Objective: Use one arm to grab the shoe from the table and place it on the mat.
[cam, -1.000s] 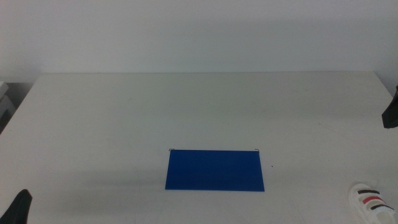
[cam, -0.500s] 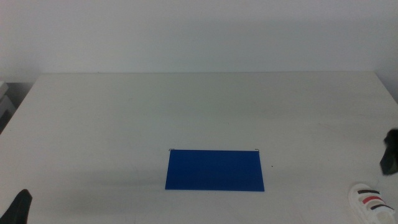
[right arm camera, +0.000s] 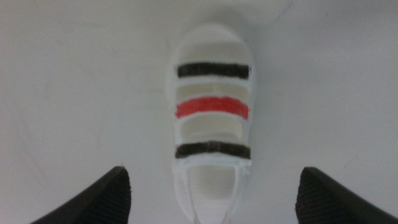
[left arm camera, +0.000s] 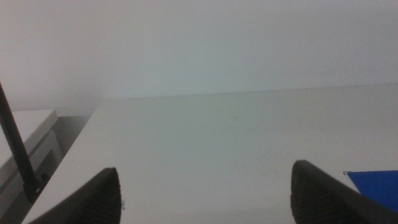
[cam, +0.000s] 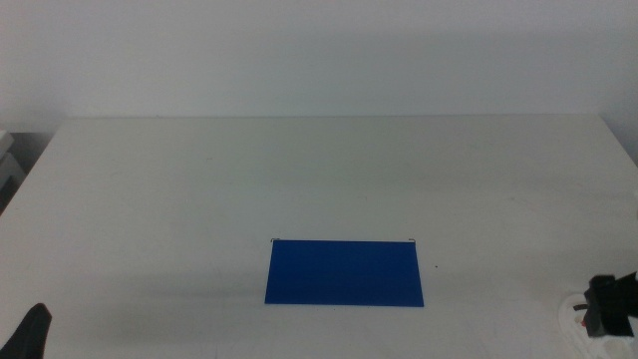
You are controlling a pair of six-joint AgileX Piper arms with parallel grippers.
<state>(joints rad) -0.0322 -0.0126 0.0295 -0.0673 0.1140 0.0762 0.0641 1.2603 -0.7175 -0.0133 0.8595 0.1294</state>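
Note:
The white shoe [right arm camera: 212,124], a sandal with two black straps and one red strap, lies on the white table [cam: 319,179] at its front right corner. In the middle view only a sliver of the shoe [cam: 575,311] shows beside my right gripper [cam: 610,311]. In the right wrist view my right gripper [right arm camera: 211,193] is open, directly above the shoe, jaws wide to either side of it and not touching. The blue mat [cam: 344,271] lies flat at the front centre, bare. My left gripper [left arm camera: 205,193] is open and waits at the front left corner [cam: 30,334].
A corner of the mat [left arm camera: 376,183] shows in the left wrist view. A white cabinet [left arm camera: 25,155] and a black cable [left arm camera: 15,149] stand past the table's left edge. The shoe lies close to the table's right and front edges.
My right gripper has come almost straight down to right over the shoe, now covering most of it in the middle view. The left arm has not moved.

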